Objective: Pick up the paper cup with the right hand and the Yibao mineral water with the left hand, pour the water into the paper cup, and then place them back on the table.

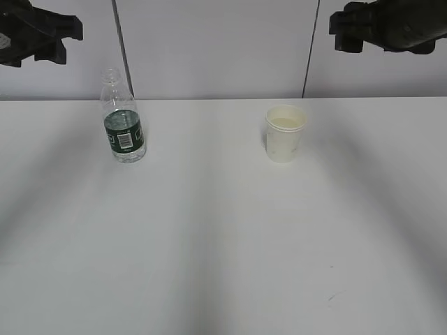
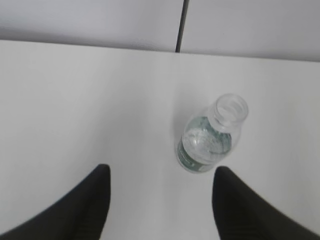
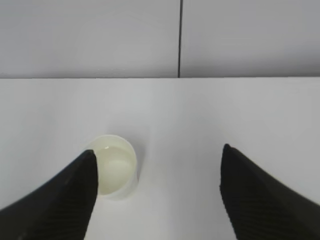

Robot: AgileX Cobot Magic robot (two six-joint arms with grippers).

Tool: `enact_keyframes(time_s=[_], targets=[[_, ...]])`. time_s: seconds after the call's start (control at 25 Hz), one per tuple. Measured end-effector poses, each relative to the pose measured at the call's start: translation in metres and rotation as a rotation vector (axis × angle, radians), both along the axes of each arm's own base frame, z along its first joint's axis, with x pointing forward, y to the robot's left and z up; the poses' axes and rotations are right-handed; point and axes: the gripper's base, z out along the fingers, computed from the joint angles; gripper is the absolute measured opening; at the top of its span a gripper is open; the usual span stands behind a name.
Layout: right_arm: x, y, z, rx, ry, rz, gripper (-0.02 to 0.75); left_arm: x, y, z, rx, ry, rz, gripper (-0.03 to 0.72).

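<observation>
Standing upright on the table [image 1: 223,251]: the paper cup [image 1: 286,132], taken here as the landmark. Well to the left of the cup, also upright and capless, stood the Yibao mineral water [image 1: 123,118], dark green label with its white barcode patch turned toward the exterior camera, a little water low inside. Both touched the tabletop; neither was held. Inside the cup showed a pale, smooth surface, possibly liquid, though hard to tell for certain.

Above and left of the cup, beyond the bottle, hung the left hand [image 1: 35,33], dark, at the top corner of the exterior view, clear of the table. Above and right of the cup hung the right hand [image 1: 391,26], likewise raised and touching nothing.

Seen from the left wrist: left gripper [image 2: 160,200] spread wide, fingers [image 2: 80,210] apart, bottle [image 2: 210,137] beyond them and slightly toward the right finger, no contact. Seen from the right wrist: right gripper [image 3: 155,195] spread wide too, the cup [image 3: 116,167] just behind the left-side finger [image 3: 60,200] and partly hidden by it; whether apart or touching could not be told from that view, though the exterior view showed the arm well above the cup.
</observation>
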Motion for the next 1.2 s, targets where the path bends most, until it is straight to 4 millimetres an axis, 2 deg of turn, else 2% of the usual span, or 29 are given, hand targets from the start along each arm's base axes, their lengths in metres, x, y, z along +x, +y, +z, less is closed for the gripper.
enact_keyframes(time_s=[0.36, 0.64, 1.04, 1.2], targets=[[-0.020, 0.002, 0.025, 0.031, 0.332, -0.032, 0.589, -0.011, -0.006, 0.038, -0.011, 0.208, -0.076, 0.368], [-0.039, 0.002, 0.030, -0.023, 0.556, 0.030, 0.586, -0.007, -0.010, 0.029, 0.033, 0.426, -0.090, 0.363], [-0.041, 0.005, 0.030, -0.010, 0.573, 0.070, 0.586, -0.007, -0.017, 0.025, 0.005, 0.461, -0.160, 0.356], [-0.048, 0.004, 0.034, 0.007, 0.564, 0.077, 0.586, -0.022, -0.012, 0.028, 0.006, 0.461, -0.161, 0.356]])
